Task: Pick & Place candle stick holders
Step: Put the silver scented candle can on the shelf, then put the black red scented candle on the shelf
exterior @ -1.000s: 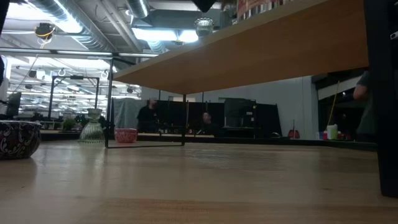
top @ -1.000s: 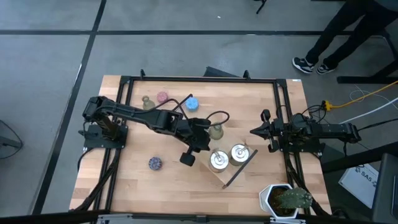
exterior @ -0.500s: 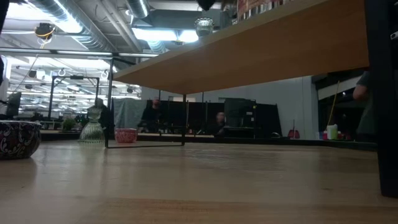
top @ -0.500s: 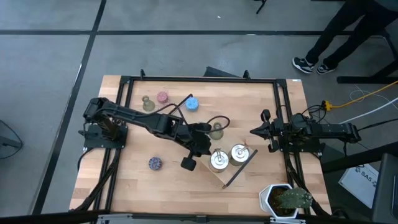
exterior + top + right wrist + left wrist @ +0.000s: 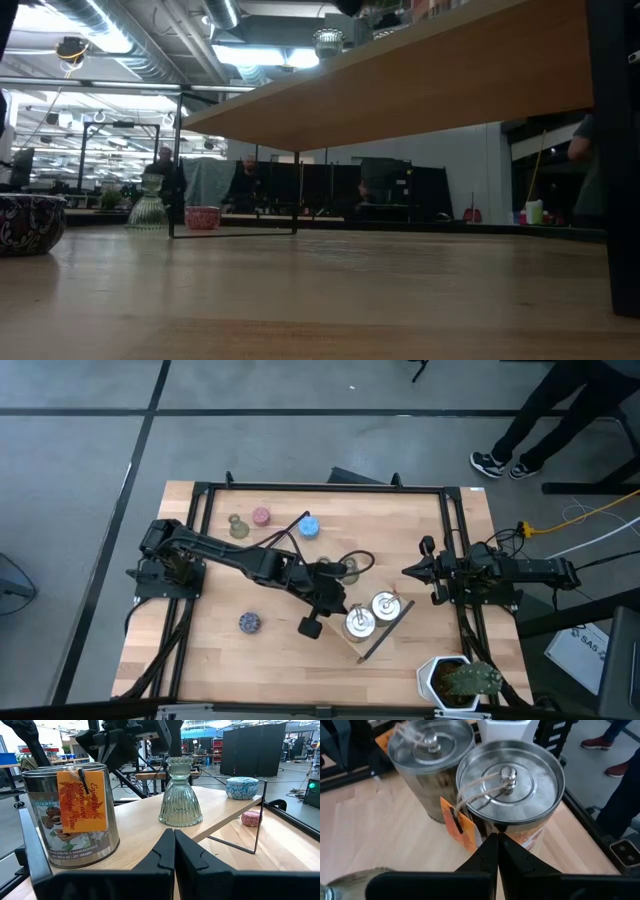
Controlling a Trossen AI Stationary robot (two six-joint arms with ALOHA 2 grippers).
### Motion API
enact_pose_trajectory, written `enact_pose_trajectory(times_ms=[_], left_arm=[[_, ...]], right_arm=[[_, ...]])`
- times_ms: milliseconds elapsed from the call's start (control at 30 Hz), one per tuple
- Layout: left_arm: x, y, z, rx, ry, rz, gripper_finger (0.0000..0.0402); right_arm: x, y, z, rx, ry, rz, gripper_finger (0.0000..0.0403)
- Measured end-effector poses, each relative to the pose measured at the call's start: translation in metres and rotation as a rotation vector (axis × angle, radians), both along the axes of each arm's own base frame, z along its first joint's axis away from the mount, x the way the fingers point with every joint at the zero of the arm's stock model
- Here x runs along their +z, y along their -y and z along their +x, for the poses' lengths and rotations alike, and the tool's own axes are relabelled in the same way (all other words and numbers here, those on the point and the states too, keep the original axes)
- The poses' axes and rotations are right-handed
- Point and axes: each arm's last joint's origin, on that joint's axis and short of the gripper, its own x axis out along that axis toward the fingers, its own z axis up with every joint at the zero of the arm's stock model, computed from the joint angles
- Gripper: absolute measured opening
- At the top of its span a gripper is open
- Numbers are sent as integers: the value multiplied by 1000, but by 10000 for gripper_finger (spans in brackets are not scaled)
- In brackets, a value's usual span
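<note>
Two shiny silver holders [image 5: 358,623] [image 5: 385,605] stand on the wooden tray [image 5: 372,645] at the near right. An olive-green bell holder [image 5: 348,570] stands just beyond them. A second green holder [image 5: 237,526], a pink one [image 5: 261,516] and a blue one [image 5: 308,526] sit at the far left, and a purple one [image 5: 249,622] sits near left. My left gripper [image 5: 497,837] is shut, its tips right at the nearer silver holder [image 5: 510,780]. My right gripper [image 5: 174,834] waits shut at the table's right edge. My left gripper comes slanting down from the table's left with its fingers shut. Its tips stand at the nearer silver holder's side wall [image 5: 520,832], below the lid. Whether they touch it I cannot tell. The holder stands upright on the tray.
A potted plant [image 5: 455,680] stands at the near right corner. A black metal leg frame runs along the tray's edge beside the silver holders. A black frame [image 5: 320,487] runs around the tabletop. A person [image 5: 560,410] stands beyond the far right corner.
My left gripper has moved toward the table's near right, toward the silver holders, and has stayed shut.
</note>
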Motion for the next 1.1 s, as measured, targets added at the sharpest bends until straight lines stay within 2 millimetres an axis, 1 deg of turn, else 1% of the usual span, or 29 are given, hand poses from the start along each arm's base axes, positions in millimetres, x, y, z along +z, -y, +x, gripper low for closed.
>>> enact_pose_trajectory(times_ms=[633, 867, 933, 1100], left_arm=[[5, 2, 3, -21, 58, -34, 2], [3, 1, 2, -19, 31, -27, 2], [4, 1, 0, -18, 31, -26, 2], [16, 0, -4, -14, -15, -15, 2]], right_arm=[[0, 0, 0, 0, 0, 0, 1], [0, 0, 0, 0, 0, 0, 1], [0, 0, 0, 0, 0, 0, 1], [0, 0, 0, 0, 0, 0, 1]])
